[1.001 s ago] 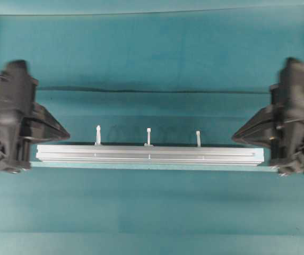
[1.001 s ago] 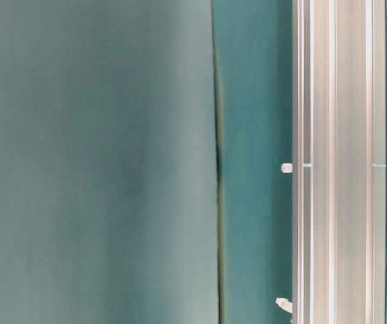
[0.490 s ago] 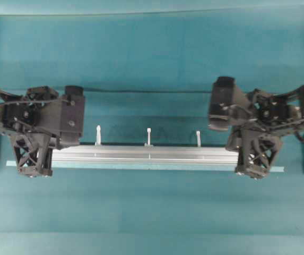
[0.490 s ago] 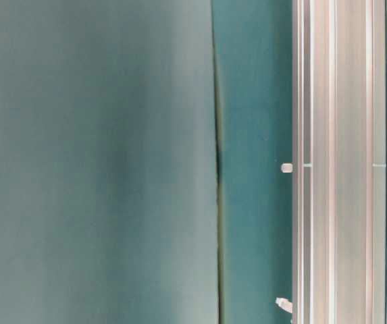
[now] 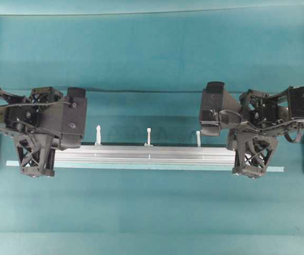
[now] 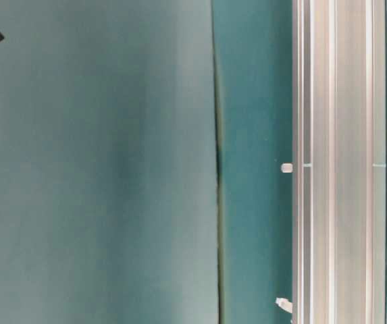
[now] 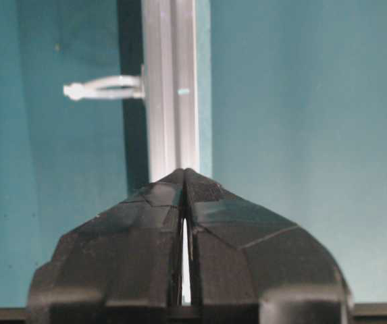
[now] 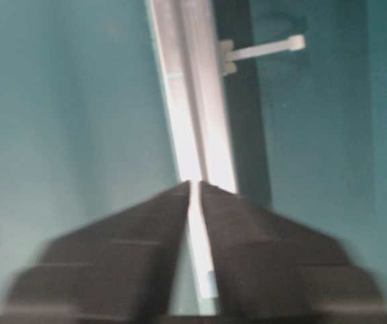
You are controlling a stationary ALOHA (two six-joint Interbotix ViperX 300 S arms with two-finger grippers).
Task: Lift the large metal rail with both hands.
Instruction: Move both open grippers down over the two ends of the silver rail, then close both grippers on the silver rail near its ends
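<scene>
Silver aluminium, grooved lengthwise — the large metal rail [image 5: 144,155] was seen lying flat on the teal cloth [image 5: 152,212], running left to right across the middle of the overhead view, with three white zip-tie tails [image 5: 148,136] standing along its far side. The left gripper [image 5: 35,159] was positioned over the rail's left end, fingers pointed down; in its wrist view the fingers [image 7: 146,223] were pressed almost together, tips meeting above the rail, nothing held. The right gripper [image 5: 252,159] was positioned over the right end, likewise pointed down; its fingers [image 8: 247,236] showed a narrow slit between them, rail visible through it, nothing clamped. A thin pale strip [image 5: 276,169] was seen under the rail, projecting past both ends. A crease [image 5: 141,91] was visible across the cloth behind the rail.
</scene>
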